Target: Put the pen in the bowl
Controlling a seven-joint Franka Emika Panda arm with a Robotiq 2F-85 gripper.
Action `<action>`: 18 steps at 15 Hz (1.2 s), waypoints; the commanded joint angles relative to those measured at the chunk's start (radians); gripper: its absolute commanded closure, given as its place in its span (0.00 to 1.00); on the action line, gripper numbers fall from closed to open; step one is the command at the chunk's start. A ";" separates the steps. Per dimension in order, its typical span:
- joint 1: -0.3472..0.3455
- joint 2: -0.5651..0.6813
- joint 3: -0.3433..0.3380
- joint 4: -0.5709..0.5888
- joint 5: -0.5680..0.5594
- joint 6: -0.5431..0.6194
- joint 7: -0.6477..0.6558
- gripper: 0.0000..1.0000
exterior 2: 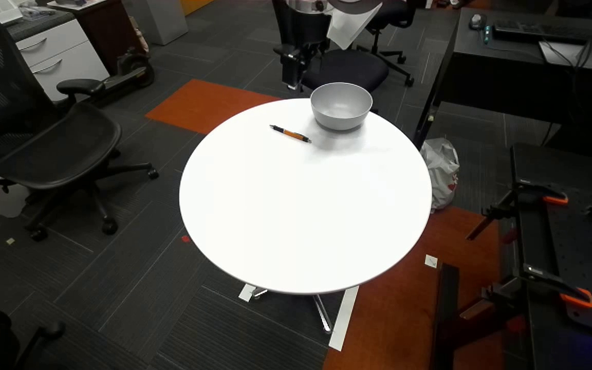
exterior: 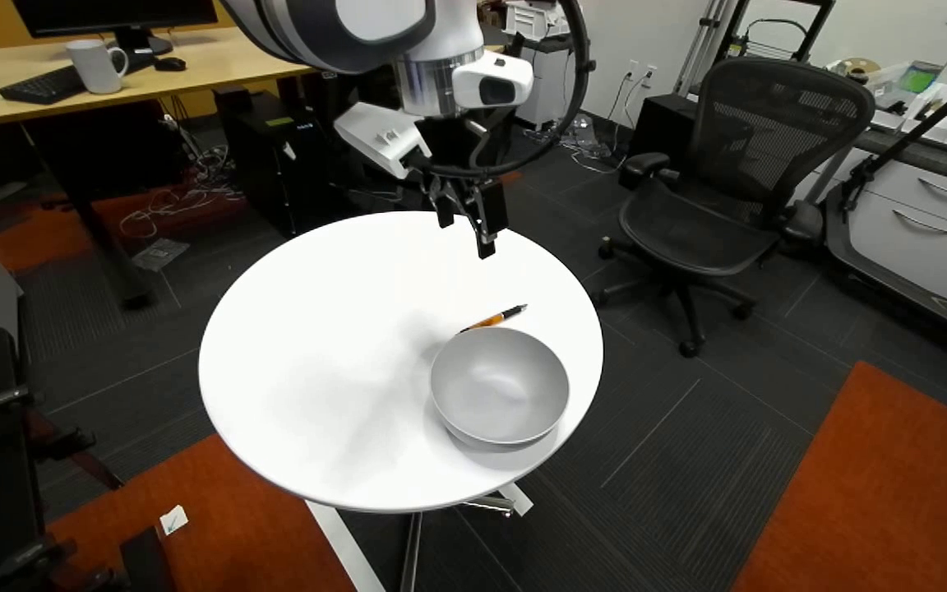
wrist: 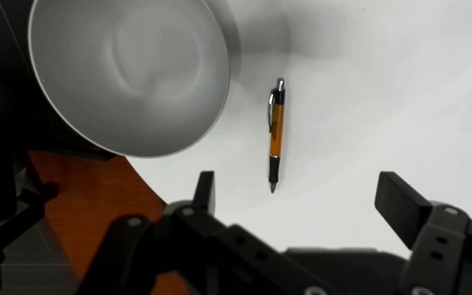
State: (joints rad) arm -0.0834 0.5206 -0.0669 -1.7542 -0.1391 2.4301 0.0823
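The orange-brown pen with dark ends lies flat on the round white table; it shows in both exterior views (exterior: pixel 496 318) (exterior 2: pixel 291 133) and in the wrist view (wrist: pixel 276 131). The light grey bowl stands upright beside the pen near the table's edge, in both exterior views (exterior: pixel 500 390) (exterior 2: pixel 341 105) and in the wrist view (wrist: pixel 158 123). The bowl's inside holds nothing. My gripper (exterior: pixel 467 233) is open and empty, above the table. In the wrist view its fingers (wrist: pixel 295 180) are wide apart, with the pen's tip lying between their lines of sight, below them.
The round white table (exterior: pixel 317 353) has its edge close to the bowl. A black mesh chair (exterior: pixel 712 189) stands beside it. A desk (exterior: pixel 219 62) with a white mug (exterior: pixel 98 66) is behind. A black workbench (exterior 2: pixel 558 267) with clamps stands near the table.
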 commanded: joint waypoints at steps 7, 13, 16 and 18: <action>-0.042 0.200 0.017 0.211 0.085 -0.016 -0.140 0.00; -0.046 0.311 0.023 0.338 0.099 -0.054 -0.156 0.00; -0.049 0.362 0.023 0.404 0.100 -0.086 -0.155 0.00; -0.053 0.396 0.024 0.452 0.101 -0.115 -0.158 0.00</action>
State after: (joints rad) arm -0.1182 0.8584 -0.0580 -1.4068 -0.0599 2.3848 -0.0392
